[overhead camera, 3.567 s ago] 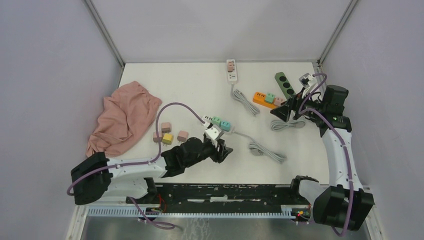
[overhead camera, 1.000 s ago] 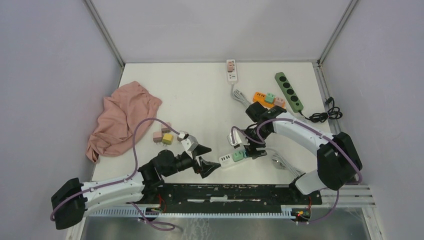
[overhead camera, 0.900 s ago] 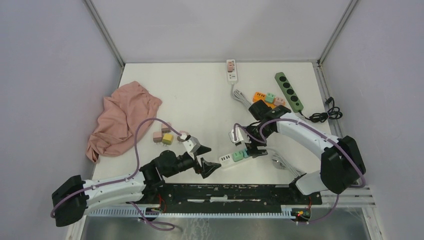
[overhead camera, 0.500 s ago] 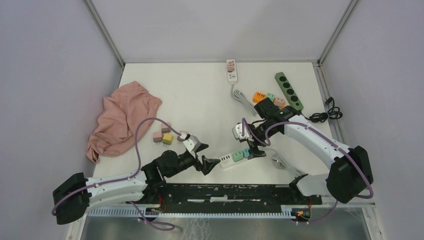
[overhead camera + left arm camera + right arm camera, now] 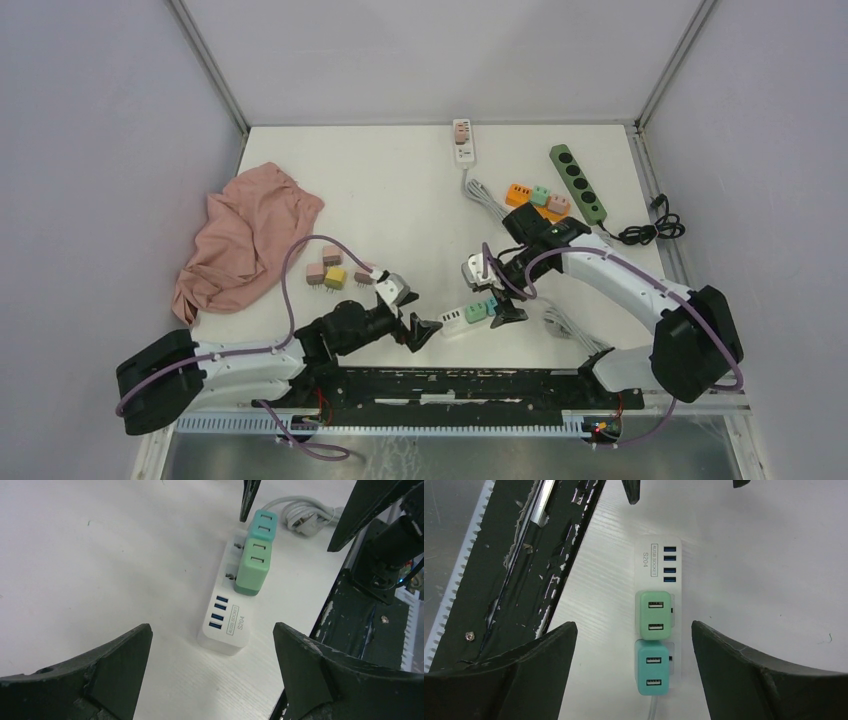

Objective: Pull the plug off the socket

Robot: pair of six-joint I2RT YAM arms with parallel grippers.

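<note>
Strip (image 5: 455,320) lies at the near edge of the counter (image 5: 400,190), about mid-width. Green plug (image 5: 254,567) and teal plug (image 5: 263,525) are both seated in it, teal at the cord end. Left jaws gape wide just left of the strip, holding nothing. Right jaws hang over the plugs, spread wide to either side, touching neither, gripping nothing.

- Strip (image 5: 226,625): smooth white plastic, slightly glossy.
- Green plug (image 5: 653,615): matt plastic.
- Table (image 5: 400,180): white, matt, faintly grained.
- Cloth (image 5: 245,235): pink fabric, creased.
- Rail (image 5: 524,555): black paint, chipped and rough.
</note>
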